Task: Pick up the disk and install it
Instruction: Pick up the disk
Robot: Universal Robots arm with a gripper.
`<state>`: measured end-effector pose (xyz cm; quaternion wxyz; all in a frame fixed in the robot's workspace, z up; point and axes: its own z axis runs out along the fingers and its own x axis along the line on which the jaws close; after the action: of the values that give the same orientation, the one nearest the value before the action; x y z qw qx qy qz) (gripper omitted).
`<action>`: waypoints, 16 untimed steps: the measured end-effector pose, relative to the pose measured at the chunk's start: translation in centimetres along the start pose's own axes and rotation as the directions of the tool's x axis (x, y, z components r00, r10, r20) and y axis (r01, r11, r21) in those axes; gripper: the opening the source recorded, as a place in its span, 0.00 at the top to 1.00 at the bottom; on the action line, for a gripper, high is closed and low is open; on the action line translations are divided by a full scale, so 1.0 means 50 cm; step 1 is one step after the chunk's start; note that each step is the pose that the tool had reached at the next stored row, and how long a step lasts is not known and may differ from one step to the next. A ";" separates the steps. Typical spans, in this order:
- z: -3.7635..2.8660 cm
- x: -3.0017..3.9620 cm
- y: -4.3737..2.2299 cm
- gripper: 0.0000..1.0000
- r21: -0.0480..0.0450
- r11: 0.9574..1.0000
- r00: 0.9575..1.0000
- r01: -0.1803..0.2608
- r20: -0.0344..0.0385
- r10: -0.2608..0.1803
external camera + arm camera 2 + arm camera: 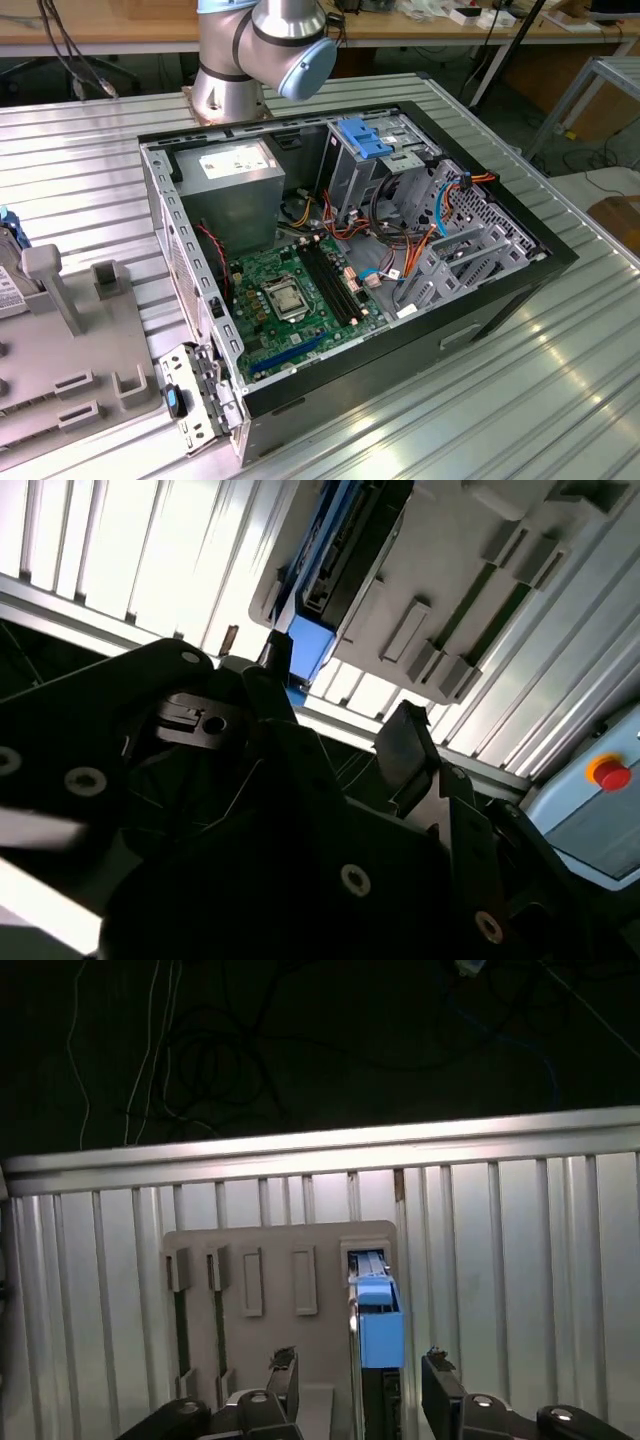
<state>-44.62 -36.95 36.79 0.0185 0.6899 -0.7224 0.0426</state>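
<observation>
I saw the gripper [362, 1378] empty, its fingers [440, 1385] partly open. The disk [375, 1320] stood on edge in a slot of the grey holder [270, 1235], at the fingers' twelve o'clock, its long axis running straight away from them. In the exterior view it sat at nine o'clock from the computer case [420, 345], cut off at the frame. I couldn't judge the remaining gap.

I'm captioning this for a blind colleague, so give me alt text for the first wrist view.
The disk, blue rail showing, stands in a slot of a grey holder on a ribbed metal table. The open gripper is lined up over it, one finger either side, not touching. Beyond the table, cables lie in the dark.
</observation>
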 end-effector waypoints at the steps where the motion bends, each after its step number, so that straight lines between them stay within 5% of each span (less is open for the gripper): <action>1: 0.003 0.000 0.000 0.40 0.002 1.000 1.000 0.018 0.001 -0.018; 16: 0.075 -0.012 0.003 0.40 0.002 1.000 1.000 0.018 0.001 -0.018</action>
<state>-44.61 -36.67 33.01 0.0179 0.6965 -0.7161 0.0426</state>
